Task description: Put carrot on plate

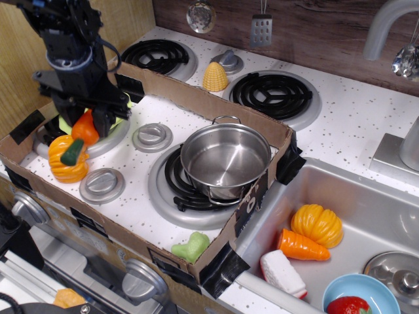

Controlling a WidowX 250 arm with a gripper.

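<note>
My gripper [88, 118] is shut on the carrot [81, 134], a glossy orange toy with a dark green stem end that hangs down-left over an orange pumpkin [64, 163]. The gripper holds it at the far left of the cardboard-walled stove top, above the lime-green plate [121, 104]. Only slivers of the plate show around the arm; most of it is hidden behind the gripper.
A steel pot [224, 160] sits on the front burner. Cardboard walls [196, 91] ring the stove. Grey burner discs [152, 137] lie nearby. A green toy [192, 247] lies at the front edge. The sink [366, 196] holds a pumpkin, a stemless carrot piece [301, 246] and a blue bowl [360, 296].
</note>
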